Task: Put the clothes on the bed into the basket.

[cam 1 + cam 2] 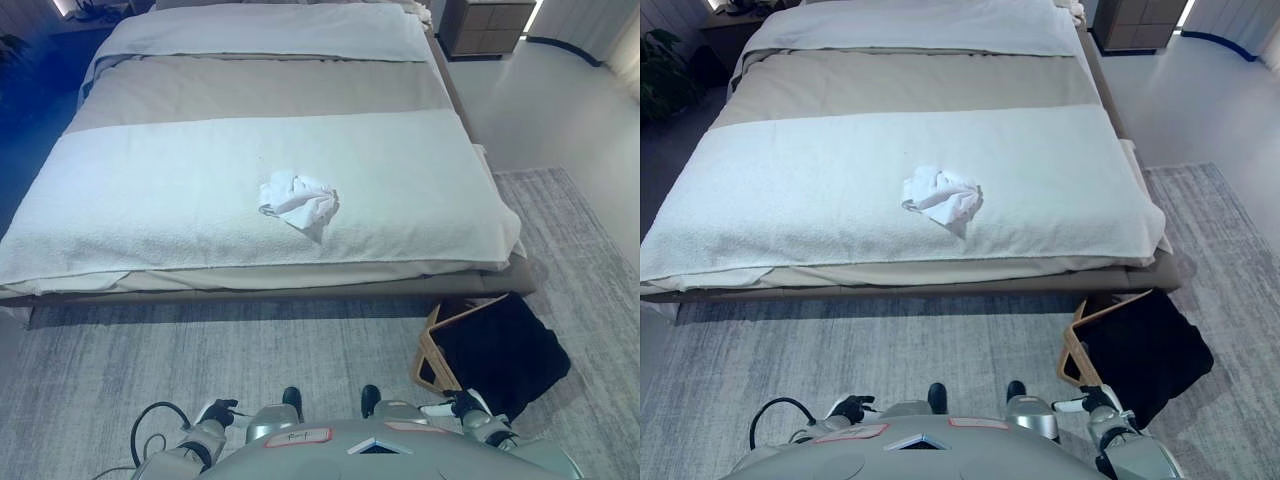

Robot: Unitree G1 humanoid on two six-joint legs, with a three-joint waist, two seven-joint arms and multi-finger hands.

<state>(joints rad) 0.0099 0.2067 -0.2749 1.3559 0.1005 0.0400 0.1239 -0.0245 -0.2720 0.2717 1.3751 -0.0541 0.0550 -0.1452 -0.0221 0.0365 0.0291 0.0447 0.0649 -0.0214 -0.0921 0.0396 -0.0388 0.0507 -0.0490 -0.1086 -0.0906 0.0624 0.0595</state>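
Across the far side, the bed (150, 200) fills most of the view. On the floor at near right, just off its corner, stands the basket (495, 350) (dark liner, wooden frame). One crumpled white garment (299, 201) lies mid-bed. My left hand (217, 412) and right hand (462, 405) hang low, holding nothing; curl of fingers I cannot tell. Best approach: step close, reach from above, gather the whole bundle before lifting.

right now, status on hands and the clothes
Left hand and right hand low by the body, holding nothing. White garment crumpled on bed. Basket on rug at right. Nothing in the way.
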